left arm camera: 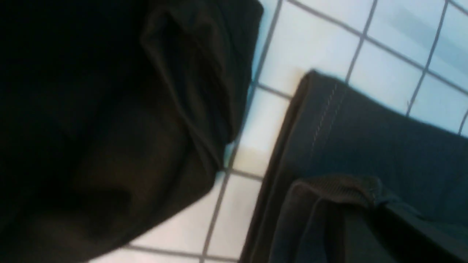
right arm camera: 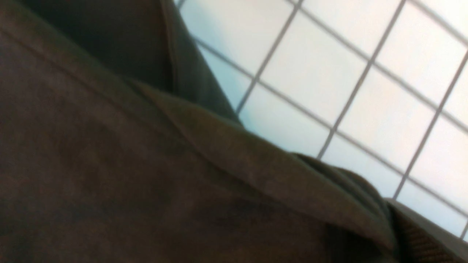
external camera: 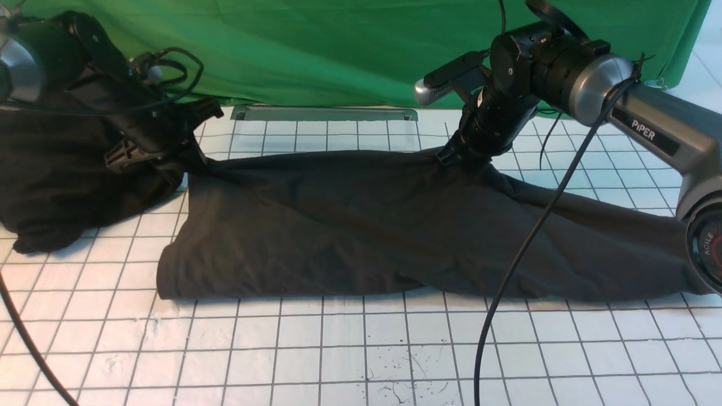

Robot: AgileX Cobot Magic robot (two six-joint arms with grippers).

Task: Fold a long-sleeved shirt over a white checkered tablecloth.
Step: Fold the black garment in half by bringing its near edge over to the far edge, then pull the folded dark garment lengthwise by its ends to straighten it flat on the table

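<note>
The long-sleeved shirt [external camera: 361, 225] lies as a long dark band across the white checkered tablecloth [external camera: 338, 349], with no print showing. My left gripper [external camera: 194, 158] is shut on the shirt's far left corner, and the cloth is pulled up into a small peak there. My right gripper [external camera: 454, 160] pinches the shirt's far edge right of the middle. In the left wrist view a stitched hem of the shirt [left arm camera: 365, 138] drapes over the hidden jaws. Bunched folds and a ribbed edge of the shirt [right arm camera: 146, 164] cover the jaws in the right wrist view.
A plain black garment heap [external camera: 62, 169] sits at the left, close against the shirt's left end. A green fabric sheet [external camera: 338, 51] hangs behind the table, with a metal strip [external camera: 324, 114] at its foot. A black cable [external camera: 524, 248] hangs across the shirt's right half.
</note>
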